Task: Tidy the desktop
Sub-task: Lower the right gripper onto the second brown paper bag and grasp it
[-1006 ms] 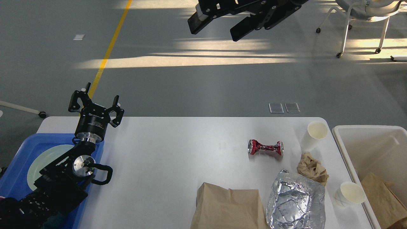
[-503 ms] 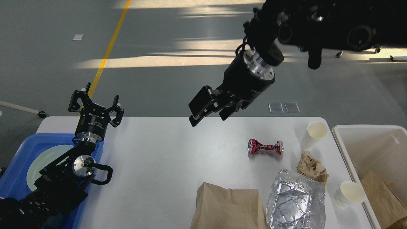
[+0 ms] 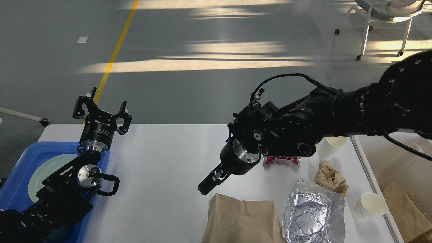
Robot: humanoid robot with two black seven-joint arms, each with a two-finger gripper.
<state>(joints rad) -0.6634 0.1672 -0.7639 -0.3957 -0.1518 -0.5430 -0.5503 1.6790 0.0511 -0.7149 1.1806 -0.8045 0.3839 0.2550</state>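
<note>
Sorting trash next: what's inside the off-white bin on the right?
A brown paper bag lies in the off-white plastic bin. The right arm covers the bin's far rim, but most of the inside is visible.

Smooth matt white tabletop [image 3: 162,158]; crinkled shiny foil tray [image 3: 314,211]; creased brown paper bag [image 3: 241,219]; glossy blue plastic tray [image 3: 20,165] at lower left

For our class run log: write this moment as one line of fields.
left tool: open, above blue tray | right tool: cannot tell, near paper bag | desktop: litter remains
</note>
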